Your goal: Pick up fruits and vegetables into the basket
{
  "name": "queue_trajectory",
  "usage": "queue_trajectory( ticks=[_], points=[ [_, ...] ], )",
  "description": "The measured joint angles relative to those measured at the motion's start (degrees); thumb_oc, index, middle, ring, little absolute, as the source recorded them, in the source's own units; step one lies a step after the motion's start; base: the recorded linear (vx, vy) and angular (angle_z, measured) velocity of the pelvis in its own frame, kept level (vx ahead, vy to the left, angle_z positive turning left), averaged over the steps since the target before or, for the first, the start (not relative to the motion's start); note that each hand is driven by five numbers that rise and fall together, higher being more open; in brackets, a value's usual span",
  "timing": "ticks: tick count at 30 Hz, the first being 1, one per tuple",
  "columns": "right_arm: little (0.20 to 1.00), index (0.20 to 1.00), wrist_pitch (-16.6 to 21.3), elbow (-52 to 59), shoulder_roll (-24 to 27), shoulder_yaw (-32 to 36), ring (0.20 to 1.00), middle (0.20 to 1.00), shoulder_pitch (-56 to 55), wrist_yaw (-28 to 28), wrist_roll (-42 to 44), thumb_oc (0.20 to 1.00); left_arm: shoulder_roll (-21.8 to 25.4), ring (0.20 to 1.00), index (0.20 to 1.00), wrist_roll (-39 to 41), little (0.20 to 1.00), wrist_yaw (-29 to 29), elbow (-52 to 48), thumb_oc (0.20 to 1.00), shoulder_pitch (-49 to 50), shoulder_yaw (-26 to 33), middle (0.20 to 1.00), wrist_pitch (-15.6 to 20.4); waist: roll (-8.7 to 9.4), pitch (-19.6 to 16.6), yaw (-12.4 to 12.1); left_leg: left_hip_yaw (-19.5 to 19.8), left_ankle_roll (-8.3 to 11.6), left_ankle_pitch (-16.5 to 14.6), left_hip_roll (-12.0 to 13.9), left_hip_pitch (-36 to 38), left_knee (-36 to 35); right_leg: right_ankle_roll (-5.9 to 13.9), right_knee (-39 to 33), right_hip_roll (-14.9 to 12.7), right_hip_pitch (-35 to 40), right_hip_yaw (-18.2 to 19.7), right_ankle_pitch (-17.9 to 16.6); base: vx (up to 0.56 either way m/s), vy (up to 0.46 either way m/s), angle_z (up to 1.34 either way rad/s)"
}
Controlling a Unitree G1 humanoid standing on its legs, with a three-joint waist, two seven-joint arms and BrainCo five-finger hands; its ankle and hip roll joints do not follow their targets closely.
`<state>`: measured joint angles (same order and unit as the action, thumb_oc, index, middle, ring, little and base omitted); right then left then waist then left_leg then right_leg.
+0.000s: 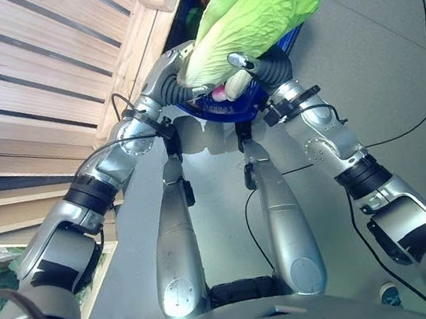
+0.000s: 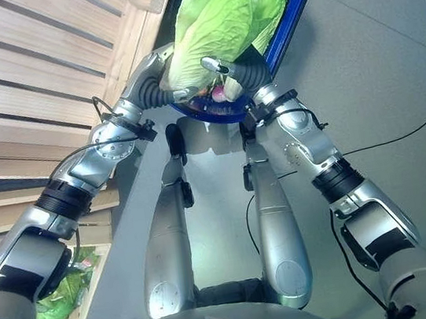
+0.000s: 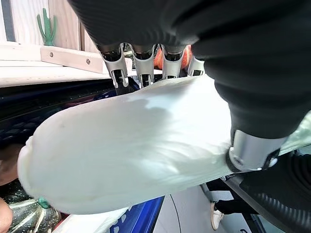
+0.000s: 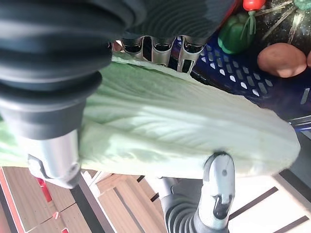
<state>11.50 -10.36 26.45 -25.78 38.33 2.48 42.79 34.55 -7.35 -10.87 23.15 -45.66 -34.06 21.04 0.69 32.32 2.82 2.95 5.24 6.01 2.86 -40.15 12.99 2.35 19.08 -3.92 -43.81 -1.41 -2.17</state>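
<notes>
Both robot hands hold one large cabbage [image 1: 256, 11] with pale green leaves and a white stalk end, above the near rim of a blue basket [image 2: 295, 1] on the grey floor. The left hand [image 1: 184, 68] curls its fingers [image 3: 141, 63] and thumb around the white stalk end. The right hand [image 1: 259, 66] wraps the leafy side, thumb pressed to the leaves. Inside the basket lie a green pepper [image 4: 235, 36] and what may be a brown potato [image 4: 282, 59]. Wooden slatted crates [image 1: 34, 73] stand to the left
</notes>
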Motion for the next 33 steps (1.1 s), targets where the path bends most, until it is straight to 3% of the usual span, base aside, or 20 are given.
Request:
queue_trajectory(
  ticks=[2, 3, 4, 5, 20, 29, 33],
  points=[
    [0.200, 0.200, 0.12, 0.00, -0.03, 0.05, 0.200, 0.200, 0.01, -0.05, 0.00, 0.200, -0.04, 0.235, 0.235, 0.00, 0.235, -0.10, -0.09, 0.235, -0.01, 0.02, 0.235, 0.00, 0.00, 0.00, 0.04, 0.22, -0.02, 0.35, -0.12, 0.00, -0.45, 0.01, -0.01, -0.19, -0.07, -0.33, 0.01, 0.01, -0.005, 0.06],
    [0.200, 0.200, 0.14, 0.00, -0.01, 0.05, 0.200, 0.200, -0.04, -0.05, 0.00, 0.200, -0.05, 0.457, 0.457, 0.00, 0.457, -0.25, -0.09, 0.457, 0.00, 0.05, 0.457, -0.02, 0.00, 0.00, 0.04, 0.28, -0.02, 0.37, -0.13, -0.01, -0.46, 0.01, 0.00, -0.20, -0.07, -0.38, 0.01, 0.00, -0.003, 0.04],
    [0.200, 0.200, 0.21, 0.00, -0.01, 0.05, 0.200, 0.200, -0.04, -0.05, 0.01, 0.200, -0.05, 0.520, 0.520, 0.00, 0.520, -0.35, -0.10, 0.520, 0.00, 0.05, 0.520, -0.02, 0.00, 0.00, 0.03, 0.28, -0.03, 0.39, -0.15, 0.01, -0.49, 0.01, 0.00, -0.22, -0.07, -0.39, 0.01, 0.00, 0.000, 0.00],
    [0.200, 0.200, 0.30, 0.00, -0.05, 0.05, 0.200, 0.200, -0.03, -0.05, 0.01, 0.200, -0.04, 1.000, 1.000, 0.00, 1.000, -0.51, -0.15, 1.000, 0.00, 0.04, 1.000, -0.02, 0.00, 0.00, 0.00, 0.28, -0.03, 0.43, -0.15, 0.00, -0.52, 0.01, 0.01, -0.23, -0.07, -0.40, 0.01, 0.00, 0.000, 0.00],
    [0.200, 0.200, 1.24, 0.18, -0.71, -1.29, 0.200, 0.200, 0.05, 0.57, -0.11, 0.200, -1.17, 1.000, 1.000, 1.75, 1.000, -3.49, -0.45, 1.000, 0.76, 0.20, 1.000, -0.06, 0.00, 0.00, -0.11, 0.53, -0.04, 0.63, -0.24, -0.05, -0.62, 0.01, 0.07, -0.34, -0.02, -0.67, 0.01, 0.00, 0.000, 0.00],
    [0.200, 0.200, 2.49, 0.14, -3.54, 0.37, 0.200, 0.200, 1.11, 0.06, -1.43, 0.200, -8.64, 1.000, 1.000, 7.47, 1.000, -15.83, -0.43, 1.000, 5.98, 5.54, 1.000, 0.98, 0.00, 0.00, -0.35, 0.73, 0.09, 0.89, -0.26, 0.18, -0.62, -0.03, 0.65, -0.36, 0.01, -0.75, 0.11, 0.00, 0.000, 0.00],
    [0.200, 0.200, 2.47, 0.08, -4.68, 0.73, 0.200, 0.200, 2.54, -0.85, -2.50, 0.200, -9.27, 1.000, 1.000, 7.47, 1.000, -18.81, -0.41, 1.000, 6.32, 7.42, 1.000, 1.67, 0.00, 0.00, -0.77, 0.79, 0.25, 1.04, -0.26, 0.54, -0.53, -0.24, 1.53, -0.37, 0.00, -0.75, 0.39, 0.00, 0.000, 0.00]
  ],
)
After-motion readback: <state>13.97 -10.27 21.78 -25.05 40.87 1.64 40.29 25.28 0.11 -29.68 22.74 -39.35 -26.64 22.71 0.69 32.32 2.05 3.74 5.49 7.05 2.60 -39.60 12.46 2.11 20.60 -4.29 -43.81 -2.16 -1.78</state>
